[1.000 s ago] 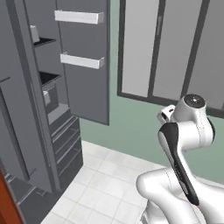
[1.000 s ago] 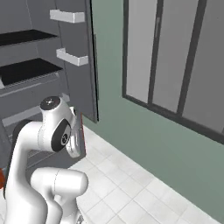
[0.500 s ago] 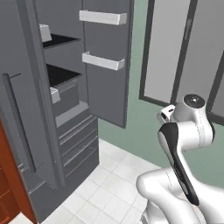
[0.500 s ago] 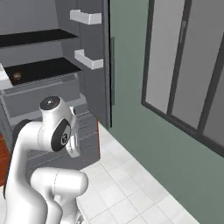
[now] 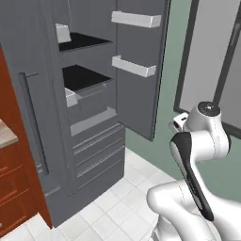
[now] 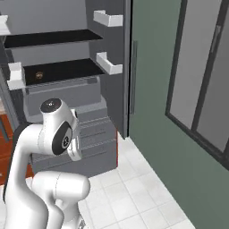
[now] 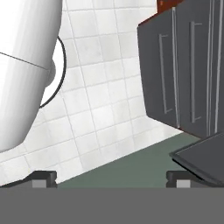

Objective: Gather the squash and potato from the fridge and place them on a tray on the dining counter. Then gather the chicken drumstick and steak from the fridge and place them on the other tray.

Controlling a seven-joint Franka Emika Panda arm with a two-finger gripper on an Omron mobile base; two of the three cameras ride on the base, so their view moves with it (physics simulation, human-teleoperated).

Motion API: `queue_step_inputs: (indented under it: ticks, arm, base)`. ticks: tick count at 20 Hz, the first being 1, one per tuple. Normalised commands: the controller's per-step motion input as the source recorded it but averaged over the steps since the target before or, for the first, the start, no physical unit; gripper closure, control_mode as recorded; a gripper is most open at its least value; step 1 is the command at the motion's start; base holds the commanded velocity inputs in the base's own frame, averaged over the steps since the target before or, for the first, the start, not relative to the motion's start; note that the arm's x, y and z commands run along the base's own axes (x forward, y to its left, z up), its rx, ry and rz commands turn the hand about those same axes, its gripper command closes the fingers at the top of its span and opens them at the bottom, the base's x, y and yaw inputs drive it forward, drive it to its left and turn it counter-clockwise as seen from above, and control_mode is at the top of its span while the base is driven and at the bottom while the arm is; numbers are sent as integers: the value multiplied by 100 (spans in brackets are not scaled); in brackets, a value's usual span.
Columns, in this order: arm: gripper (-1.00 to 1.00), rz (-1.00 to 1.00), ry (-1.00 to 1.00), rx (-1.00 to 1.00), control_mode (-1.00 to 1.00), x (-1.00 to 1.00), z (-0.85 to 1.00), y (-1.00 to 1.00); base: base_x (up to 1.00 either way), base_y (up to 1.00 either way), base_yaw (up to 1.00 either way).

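Gripper (image 7: 111,177) jaws spread wide, nothing btwn them, not touching anything; hand view looks down at white tiled floor (image 7: 105,96) w/ the fridge's lower drawers (image 7: 188,70) to the right, long bar handles running top-to-bottom in that view. Fridge (image 5: 61,117) stands open, tall grey steel, long axis vertical; right door (image 6: 114,67) swung out w/ two white door bins (image 5: 134,66), one above the other, contents can't tell. Black shelves inside: on lower shelf (image 6: 58,71), a small brown roundish lump, likely the potato (image 6: 39,75), sits near the left end, too small to tell which way it points. Upper shelf (image 6: 49,38) looks bare from right base view. Drawers below shelves all shut. Left door's vertical handle (image 5: 33,122) visible in left base view, red-brown cabinet (image 5: 14,179) just beside fridge. Arm (image 5: 197,155) folded up in front of the green wall (image 6: 156,112), well apart from fridge.
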Motion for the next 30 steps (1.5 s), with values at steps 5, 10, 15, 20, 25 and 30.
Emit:
queue_step_inputs:
  ticks: [5,10,15,20,25,30]
  arm:
    - [-100,0,0,0,100,0,0,0]
    - [-100,0,0,0,100,0,0,0]
    - [-100,0,0,0,100,0,0,0]
    - [-100,0,0,0,100,0,0,0]
    - [-100,0,0,0,100,0,0,0]
    - [-100,0,0,0,100,0,0,0]
  base:
    - [22,-33,36]
    - [32,-31,35]
    - [40,-32,35]
    - [43,-32,34]
    - [50,-30,29]
    - [54,-29,22]
